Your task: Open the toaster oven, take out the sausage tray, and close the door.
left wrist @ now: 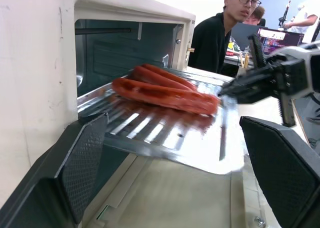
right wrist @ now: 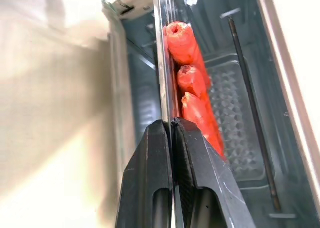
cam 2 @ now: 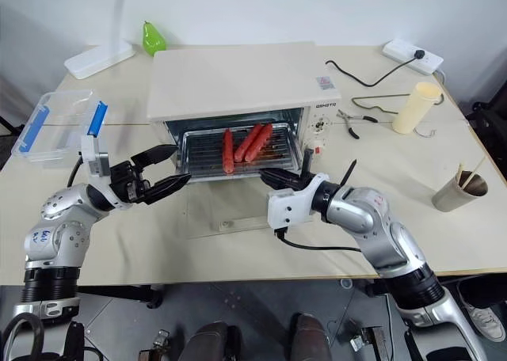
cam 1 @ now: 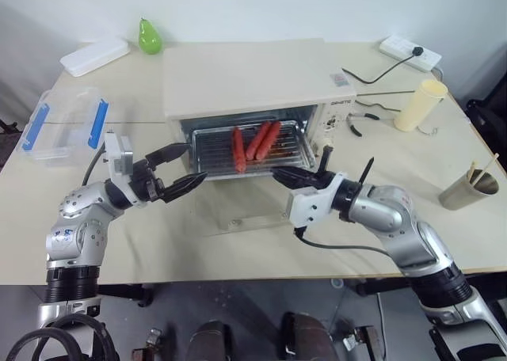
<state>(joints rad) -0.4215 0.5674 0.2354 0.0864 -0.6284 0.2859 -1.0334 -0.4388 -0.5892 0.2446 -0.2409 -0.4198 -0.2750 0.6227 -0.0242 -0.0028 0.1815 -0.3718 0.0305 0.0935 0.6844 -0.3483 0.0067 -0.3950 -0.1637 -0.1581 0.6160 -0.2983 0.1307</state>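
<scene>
Can't really read the small dark brand word on the toaster oven [cam 2: 238, 80], up by the control panel at its right front corner; square sticker on the top right of the lid, too tiny to make out.

Right end effector [cam 2: 265, 176] clamped shut on the front right edge of the sausage tray [cam 2: 238, 151], black fingers [right wrist: 172, 153] pinched tight on the thin metal rim in the right wrist view. Left end effector [cam 2: 176, 165] spread wide, one finger high and one low, hanging just off the tray's left front corner, not touching anything as far as can be told. From the left wrist view, both mesh-padded fingers [left wrist: 82, 163] well apart with the tray edge between them.

Tray itself: shallow, shiny silver, ribbed, three red-orange sausages [cam 1: 253, 143] lying side by side, slightly fanned. Sitting half out of the oven mouth, front part sticking out over the dropped door [cam 2: 230, 210], back part still inside the cavity. Door folded flat onto the bench [cam 1: 119, 242], glass facing up.

Also on the bench: clear plastic box with blue clips [cam 1: 63, 127] off to the left, green pear [cam 1: 149, 36] behind, cream cup [cam 1: 420, 104] and pliers [cam 1: 363, 117] to the right, power strip [cam 1: 408, 51] in the far right corner. Person in black [left wrist: 220, 38] visible past the oven in the left wrist view.
</scene>
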